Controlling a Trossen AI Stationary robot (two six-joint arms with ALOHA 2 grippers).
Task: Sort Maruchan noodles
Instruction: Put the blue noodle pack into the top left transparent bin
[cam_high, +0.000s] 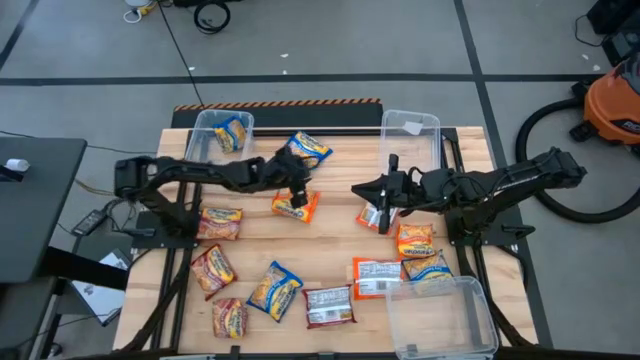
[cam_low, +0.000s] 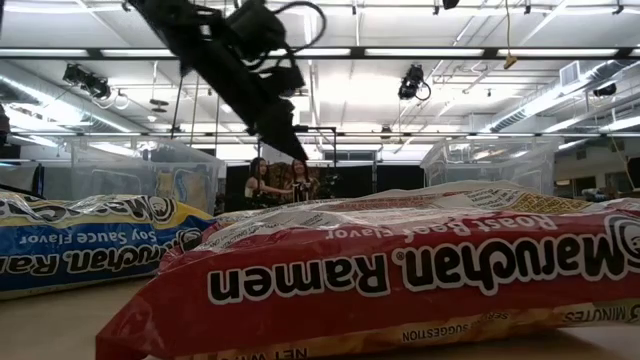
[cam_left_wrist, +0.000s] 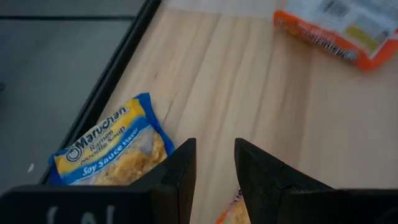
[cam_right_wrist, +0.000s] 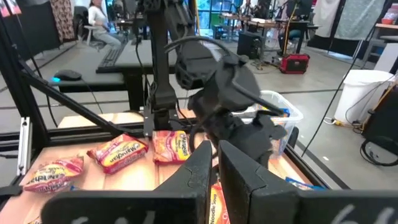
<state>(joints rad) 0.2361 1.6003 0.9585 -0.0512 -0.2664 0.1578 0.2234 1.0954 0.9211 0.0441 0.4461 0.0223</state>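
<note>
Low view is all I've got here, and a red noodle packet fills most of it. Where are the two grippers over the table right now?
Observer: The left gripper hangs over an orange packet near the table's middle. Its fingers are apart with nothing between them.
Operator: And the right one?
Observer: The right gripper is at another packet, just right of the middle. I can't tell whether it holds it.
Operator: Anything in a bin yet?
Observer: One blue and yellow packet lies in the clear bin on the left arm's side.
</note>
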